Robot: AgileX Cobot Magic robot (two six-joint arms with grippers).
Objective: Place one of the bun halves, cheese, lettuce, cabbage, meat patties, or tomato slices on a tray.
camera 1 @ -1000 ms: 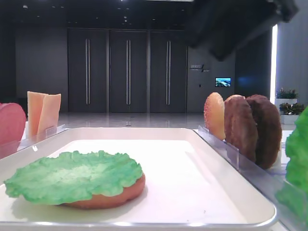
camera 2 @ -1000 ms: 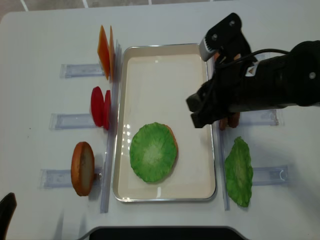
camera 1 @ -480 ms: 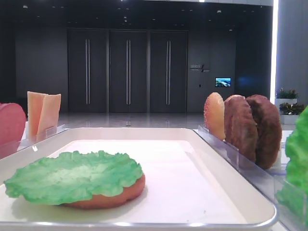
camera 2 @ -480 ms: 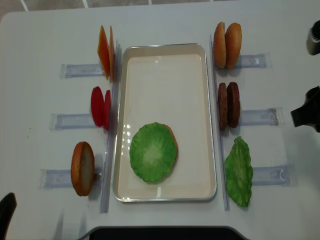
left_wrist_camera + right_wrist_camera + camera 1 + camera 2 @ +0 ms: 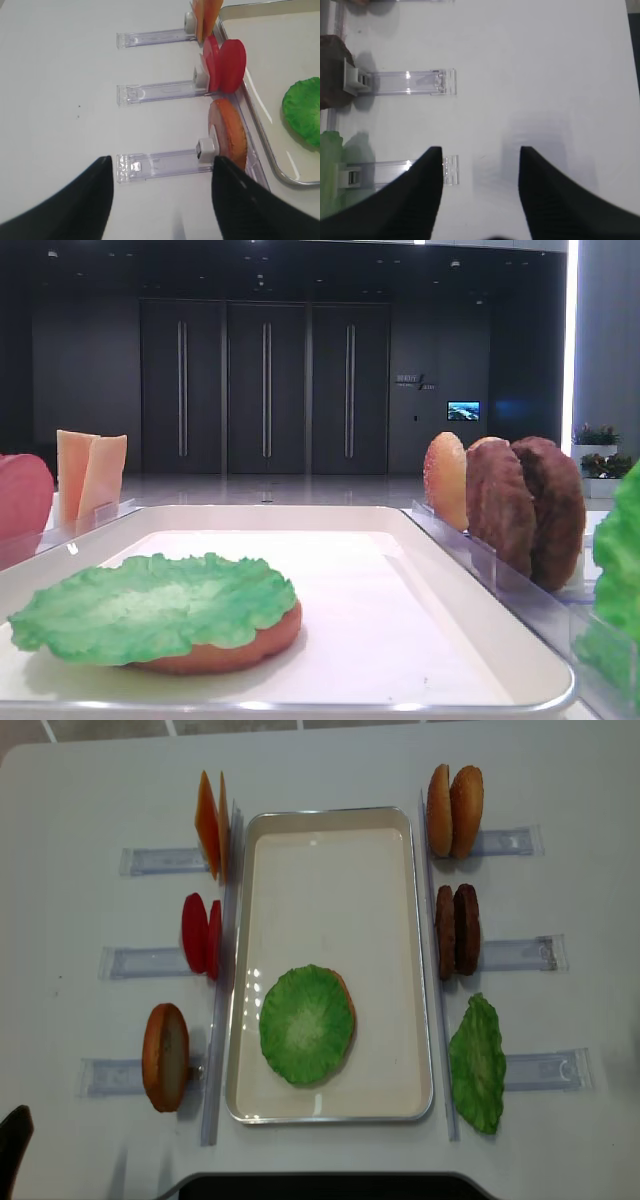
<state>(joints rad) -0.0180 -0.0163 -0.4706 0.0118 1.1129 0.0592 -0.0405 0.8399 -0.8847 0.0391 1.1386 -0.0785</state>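
Note:
In the white tray (image 5: 330, 813) a green lettuce (image 5: 305, 1023) leaf lies on a bun half (image 5: 235, 650). Upright in racks stand two bun halves (image 5: 455, 797), meat patties (image 5: 457, 930), another lettuce leaf (image 5: 477, 1063), cheese (image 5: 210, 825), tomato slices (image 5: 200, 933) and one more bun half (image 5: 165, 1057). Cabbage is out of view. My right gripper (image 5: 480, 150) is open and empty over bare table, right of the racks. My left gripper (image 5: 162, 159) is open and empty, just short of the left bun half's (image 5: 229, 131) rack.
Clear plastic racks (image 5: 525, 953) line both long sides of the tray and stick outward. In the right wrist view two rack ends (image 5: 410, 82) lie to the left of the fingers. The white table's edge (image 5: 634, 50) runs along the right.
The right arm, which was above the tray's right rim a second ago, has pulled away to the right and left the overhead view. The food has not moved.

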